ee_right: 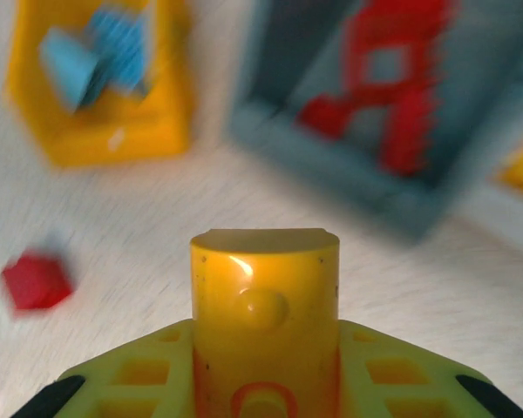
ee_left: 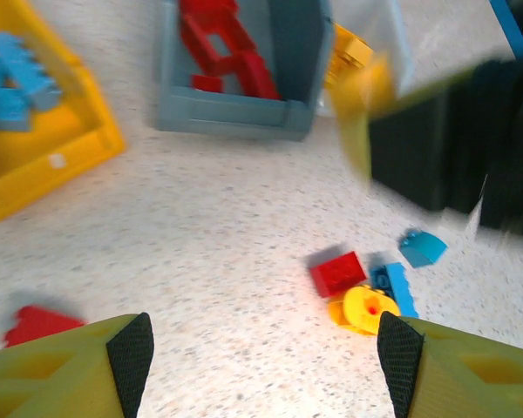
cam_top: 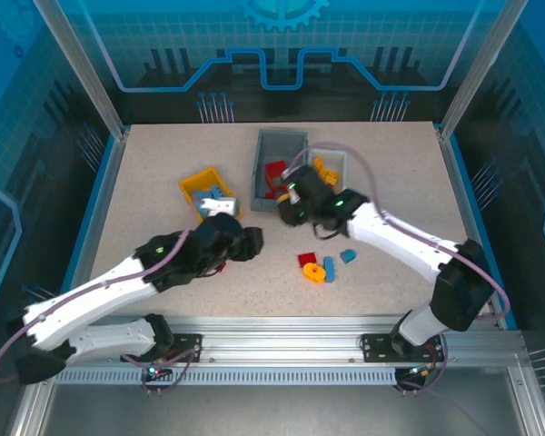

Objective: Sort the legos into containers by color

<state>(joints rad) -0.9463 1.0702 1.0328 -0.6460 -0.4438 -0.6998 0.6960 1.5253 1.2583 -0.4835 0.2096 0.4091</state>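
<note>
Yellow plastic, hard and glossy: 1 rounded brick [ee_right: 266, 305] sits pinched between the fingers of the right gripper [cam_top: 292, 200], which hangs above the table [cam_top: 163, 154] just in front of the grey bin [cam_top: 257, 177] and near the white bin [cam_top: 339, 162]. Such a piece is probably light, stiff and slick, so I judge its flat opposite faces the safest hold, not the curved top. The left gripper [ee_left: 263, 353] has its fingers spread with nothing between them, well above the table. Red bricks [ee_left: 231, 48] lie in the grey bin, blue bricks [ee_left: 13, 83] in the yellow bin [cam_top: 191, 189], and yellow bricks [ee_left: 349, 52] in the white bin. Loose on the table are a red block [ee_left: 337, 273], a yellow disc [ee_left: 366, 309], 2 blue pieces [ee_left: 423, 247] beside them, and another red block near the left fingers.
</note>
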